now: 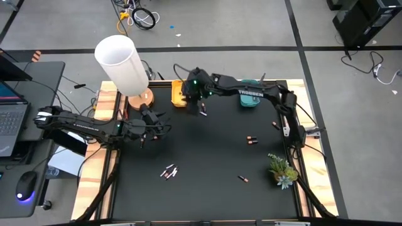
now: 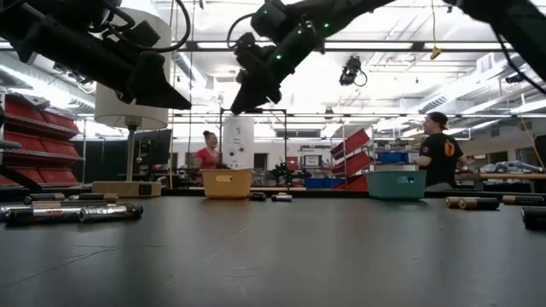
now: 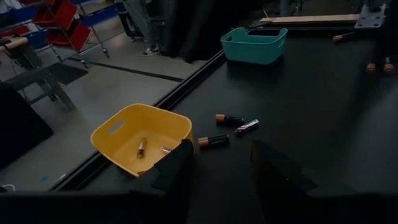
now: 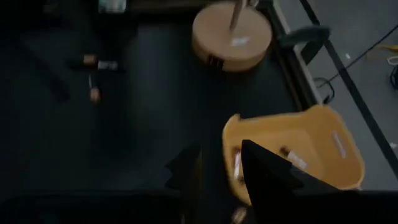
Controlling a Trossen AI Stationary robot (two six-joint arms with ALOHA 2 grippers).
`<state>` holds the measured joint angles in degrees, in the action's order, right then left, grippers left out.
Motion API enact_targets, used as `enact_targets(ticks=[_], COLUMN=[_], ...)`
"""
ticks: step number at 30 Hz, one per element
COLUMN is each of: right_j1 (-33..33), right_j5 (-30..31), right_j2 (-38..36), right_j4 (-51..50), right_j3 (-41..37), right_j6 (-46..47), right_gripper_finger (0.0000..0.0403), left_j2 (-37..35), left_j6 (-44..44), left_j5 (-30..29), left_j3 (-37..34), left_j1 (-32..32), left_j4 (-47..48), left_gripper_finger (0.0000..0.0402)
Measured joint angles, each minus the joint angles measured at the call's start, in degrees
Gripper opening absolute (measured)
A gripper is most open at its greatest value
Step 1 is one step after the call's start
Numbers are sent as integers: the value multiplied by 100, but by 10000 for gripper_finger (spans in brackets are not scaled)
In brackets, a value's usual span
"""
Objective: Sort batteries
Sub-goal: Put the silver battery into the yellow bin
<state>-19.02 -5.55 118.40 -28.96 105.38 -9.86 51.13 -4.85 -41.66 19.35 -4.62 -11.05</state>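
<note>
My right gripper [image 4: 217, 165], fingers parted and empty, hovers at the yellow bin [image 4: 323, 134], upper centre. Batteries [image 1: 168, 171] lie scattered; next I fetch another. Left gripper [image 3: 221, 158] waits, released.

Yellow bin [image 1: 179, 94] and teal bin [image 1: 250, 98] at far edge of black surface [image 1: 207, 188], white-shaded lamp [image 1: 121, 63] at corner, small plant [image 1: 282, 169]
</note>
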Motion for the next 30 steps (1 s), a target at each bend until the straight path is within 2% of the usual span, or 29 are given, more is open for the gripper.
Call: enact_targets(ticks=[3,7,11,18,21,26,30], right_j1=[219,500,805,1395,1693,2142,2425], right_j5=[269,459,725,1823,2081,2115,2347], right_j2=[-331,-883,-1563,-2551,-2763,-2764,-2766], right_j4=[216,1125,2241,3740,4561,6040,6238], right_j3=[-641,-1840,-3213,-5137,-5775,-6678,-6848], right_j6=[-1,283,569,1077,1305,1319,1070], right_gripper_finger=[122,122,122,122,122,122,122], left_j2=[0,0,20,458,733,1310,1588], left_j6=[-97,-286,-432,-443,-191,6,-372], left_j5=[17,38,466,937,941,944,1106], left_j3=[0,0,0,0,0,2,191], left_j1=[0,0,2,0,0,0,31], left_j4=[-4,-20,-80,-460,-741,-1589,-1643], left_gripper_finger=[161,161,161,161,161,161,149])
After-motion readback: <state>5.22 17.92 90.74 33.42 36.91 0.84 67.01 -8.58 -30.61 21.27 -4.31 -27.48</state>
